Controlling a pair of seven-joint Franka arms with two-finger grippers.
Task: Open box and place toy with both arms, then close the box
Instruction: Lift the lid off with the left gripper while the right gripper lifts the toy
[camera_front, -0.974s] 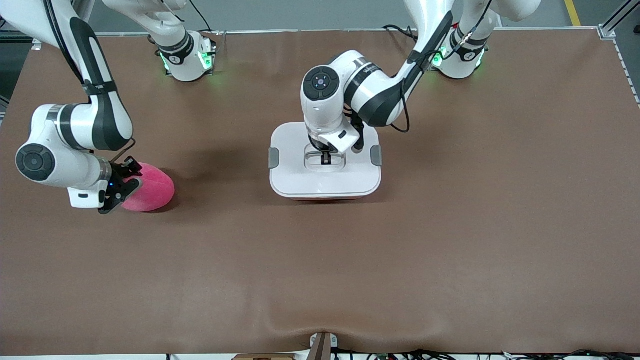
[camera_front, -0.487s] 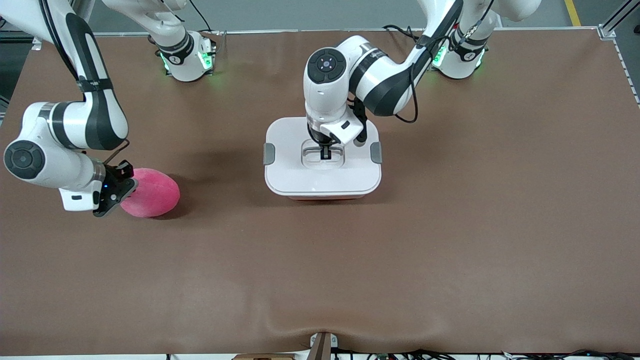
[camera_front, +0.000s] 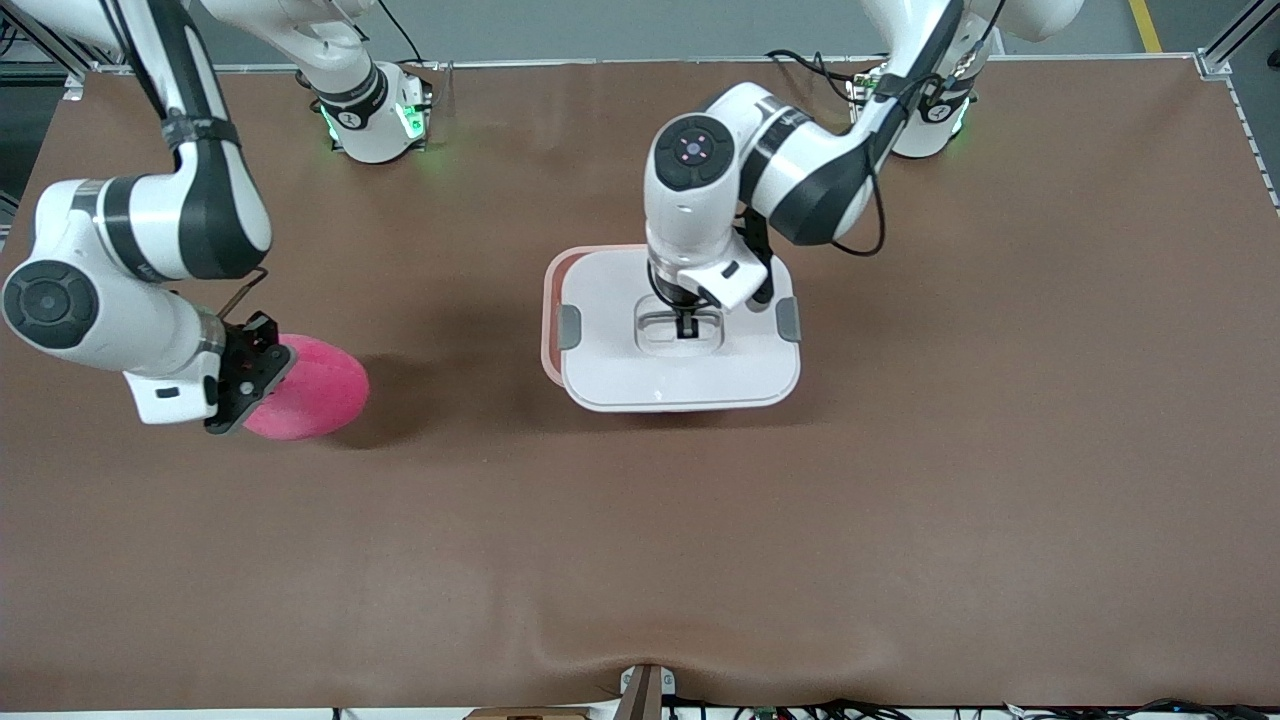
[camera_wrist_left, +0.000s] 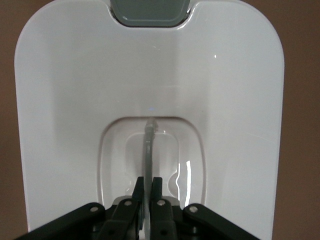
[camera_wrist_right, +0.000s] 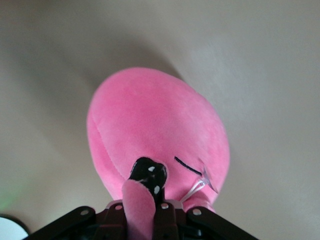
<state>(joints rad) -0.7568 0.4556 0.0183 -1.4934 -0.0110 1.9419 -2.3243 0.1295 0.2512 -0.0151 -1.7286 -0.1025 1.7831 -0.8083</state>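
Observation:
The box's white lid (camera_front: 620, 370) hangs slightly off its pink base (camera_front: 547, 320), whose rim shows at the edge toward the right arm's end. My left gripper (camera_front: 686, 325) is shut on the thin handle (camera_wrist_left: 148, 145) in the lid's recess (camera_wrist_left: 115, 150), fingertips (camera_wrist_left: 148, 187) pinching it. A grey clip (camera_wrist_left: 149, 12) sits on the lid's edge. The pink toy (camera_front: 315, 395) is at the right arm's end of the table. My right gripper (camera_front: 250, 385) is shut on it, holding a pink flap beside its dark eye (camera_wrist_right: 148, 172). The toy's body (camera_wrist_right: 155, 120) bulges past the fingers.
The brown table mat (camera_front: 900, 450) spreads wide around the box. Both arm bases (camera_front: 375, 120) stand along the edge farthest from the front camera. A small bracket (camera_front: 645, 690) sits at the nearest edge.
The left gripper has raised the lid and carried it toward the left arm's end, uncovering the pink rim. The right gripper has closed on the toy, which shifted slightly.

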